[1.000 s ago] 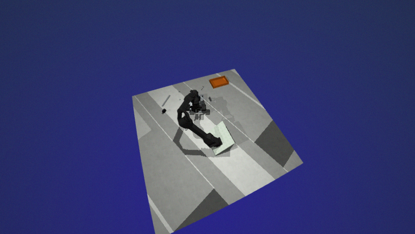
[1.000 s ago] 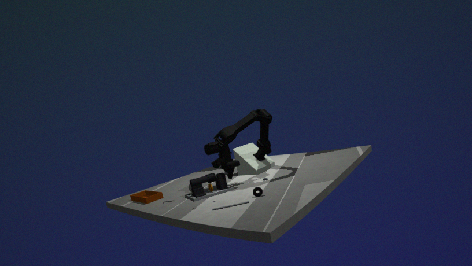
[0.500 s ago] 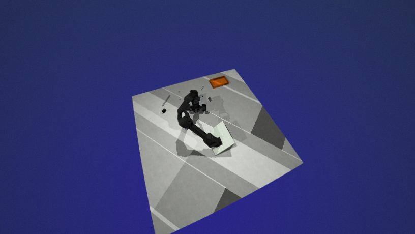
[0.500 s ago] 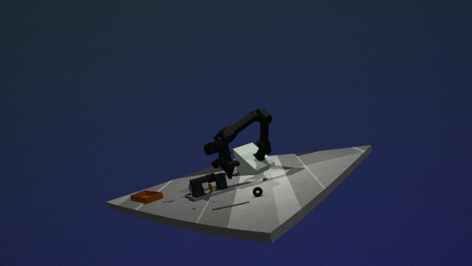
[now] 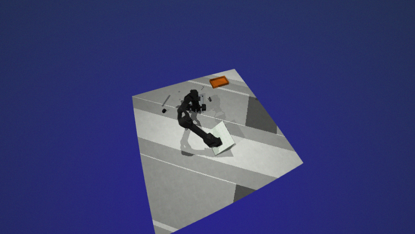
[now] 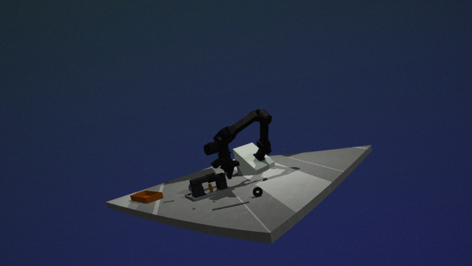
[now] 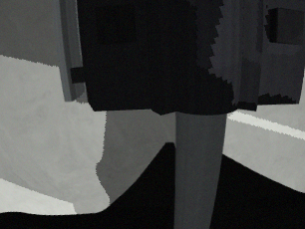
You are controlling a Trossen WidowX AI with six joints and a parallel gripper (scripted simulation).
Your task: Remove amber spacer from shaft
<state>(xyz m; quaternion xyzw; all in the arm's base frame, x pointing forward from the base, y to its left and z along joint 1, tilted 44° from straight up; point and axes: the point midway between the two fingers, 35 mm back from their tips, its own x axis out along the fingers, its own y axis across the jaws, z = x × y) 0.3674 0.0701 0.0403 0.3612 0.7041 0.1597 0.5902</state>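
- The amber spacer (image 6: pixel 210 187) is seen upright between the dark blocks (image 6: pixel 197 189) (image 6: pixel 221 181), apparently carried on the shaft (image 6: pixel 215 188); its drop is not yet achieved.
- The push back into the housing and the release are judged still to be done; how far the shaft is drawn out cannot be told.
- Beyond the blocks, the gripper (image 6: pixel 230 177) (image 5: pixel 196 107) (image 7: pixel 181 149) is nearly closed and clamped on something, probably the shaft's outer end, which is hidden.

My arm (image 5: pixel 200 130) (image 6: pixel 244 125): matte black throughout, slim straight links between chunky rounded joints, a stubby cylinder-like housing (image 6: pixel 211 148) near the wrist, black gripper (image 6: pixel 229 174) tapering to a point in the exterior view.
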